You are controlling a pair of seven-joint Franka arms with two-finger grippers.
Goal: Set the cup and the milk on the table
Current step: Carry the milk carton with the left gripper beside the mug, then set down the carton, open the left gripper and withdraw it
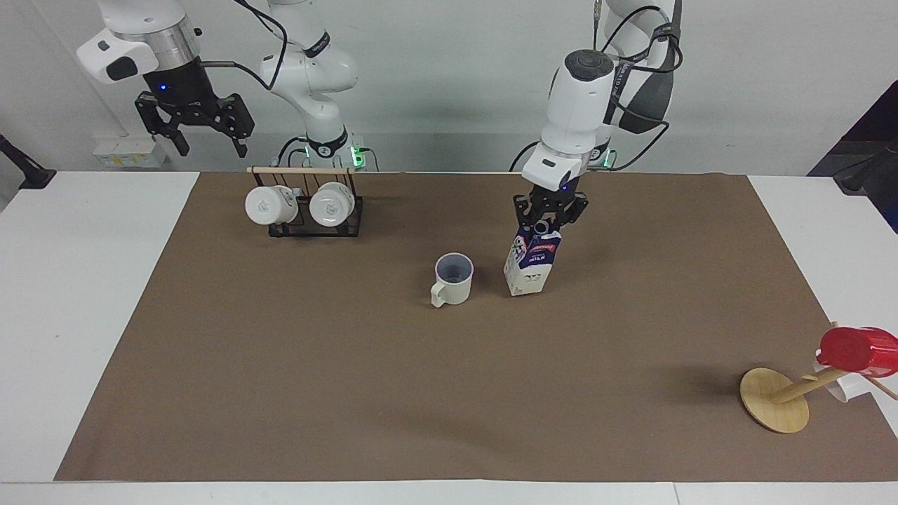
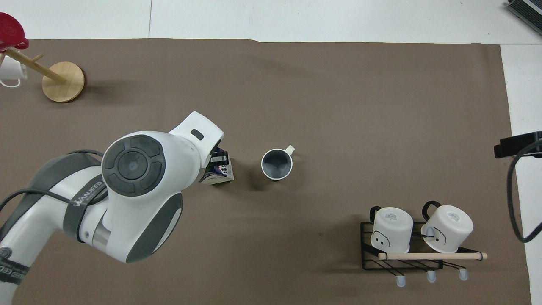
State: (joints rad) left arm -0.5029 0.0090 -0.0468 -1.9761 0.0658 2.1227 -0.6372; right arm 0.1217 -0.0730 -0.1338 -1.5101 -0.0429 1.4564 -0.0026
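With the cup [image 1: 453, 278] already down, left gripper [image 1: 549, 223] pinches the milk [image 1: 532, 264] beneath its fingers; next: lower, release. Right gripper [image 1: 203, 137] waits, spread.

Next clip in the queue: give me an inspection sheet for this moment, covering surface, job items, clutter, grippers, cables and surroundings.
Surface: white table with a brown sheet across its middle.
Job items: cup upright on the sheet, empty; milk beside it, toward the left arm's end, slightly tilted, base at or just above the sheet.
Clutter: black wire rack with two white mugs; upright wooden stand with a red cup.
Grippers: left gripper shut on the milk's top; right gripper open, raised by the rack, waiting.
Cables: black cables along both arms.
Surroundings: plain pale wall.
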